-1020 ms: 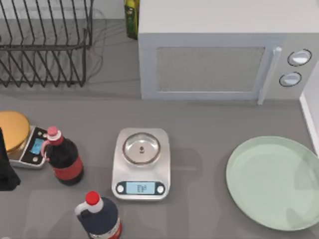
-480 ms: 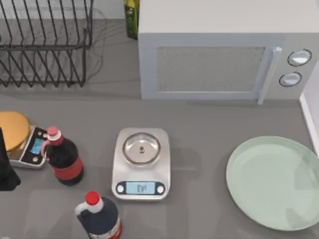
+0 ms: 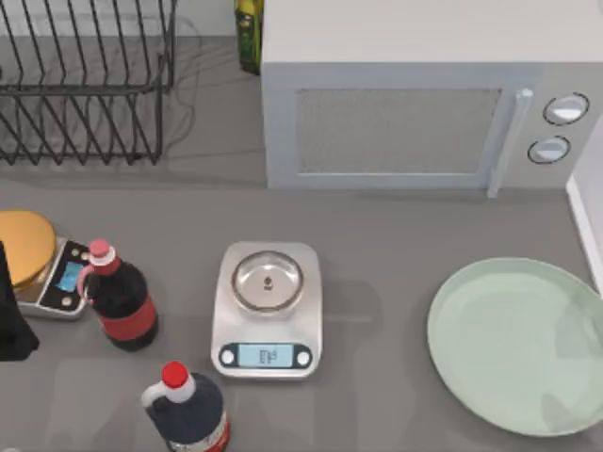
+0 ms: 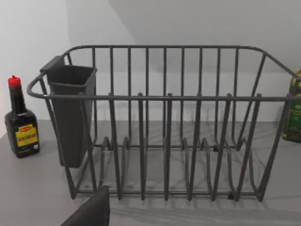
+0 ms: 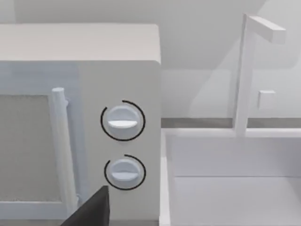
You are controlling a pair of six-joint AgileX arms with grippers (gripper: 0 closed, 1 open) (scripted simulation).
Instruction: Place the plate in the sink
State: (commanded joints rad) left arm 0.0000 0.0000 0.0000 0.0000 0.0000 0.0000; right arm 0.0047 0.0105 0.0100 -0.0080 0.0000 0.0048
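The plate (image 3: 516,345), large, round and pale mint green, lies flat on the grey counter at the right of the top view, in front of the microwave. The sink appears as a narrow white rim strip (image 3: 584,224) at the right edge, just beyond the plate. In the right wrist view its white basin (image 5: 235,188) stands beside the microwave, with a white faucet (image 5: 246,70) behind it. A dark part of my right gripper (image 5: 92,210) shows at that view's lower edge. My left arm (image 3: 11,315) is parked at the far left, and a dark part of its gripper (image 4: 90,213) faces the dish rack.
The grey-white microwave (image 3: 415,104) stands at the back. A kitchen scale (image 3: 267,311) with a small steel dish sits mid-table. Two dark bottles (image 3: 121,299) (image 3: 187,410) and a second scale with a gold disc (image 3: 28,254) are at the left. A black wire dish rack (image 3: 85,80) stands at the back left.
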